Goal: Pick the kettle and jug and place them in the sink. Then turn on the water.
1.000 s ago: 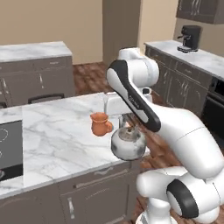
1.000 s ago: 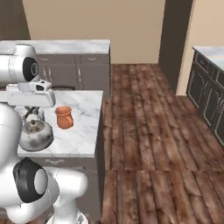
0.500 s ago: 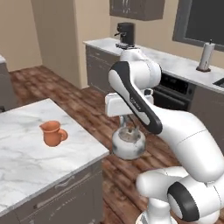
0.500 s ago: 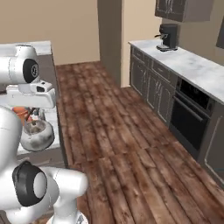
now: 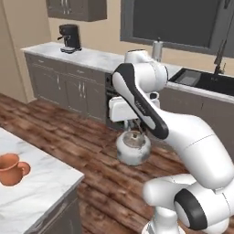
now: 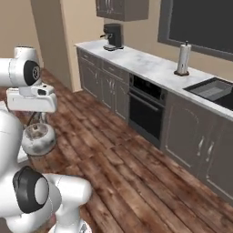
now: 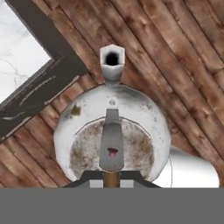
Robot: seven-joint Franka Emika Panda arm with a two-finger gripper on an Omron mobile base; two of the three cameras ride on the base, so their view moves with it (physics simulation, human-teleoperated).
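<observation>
A wood-plank floor point(image 6: 136, 173) in warm brown runs across the kitchen. In the right base view, a long run of dark grey cabinets point(image 6: 102, 84) under a white marble countertop point(image 6: 145, 63) stretches from 11 to 3 o'clock, with a black built-in oven point(image 6: 144, 113) near the centre. A black coffee machine point(image 6: 111, 35) stands at 12 o'clock, a paper-towel holder point(image 6: 183, 59) at 2 o'clock. Above hang a dark wall cabinet point(image 6: 120, 9) and a large dark window point(image 6: 200, 22). The walls point(image 6: 50, 41) are tan. In the left base view, a marble island corner point(image 5: 32, 192) sits at 8 o'clock.
</observation>
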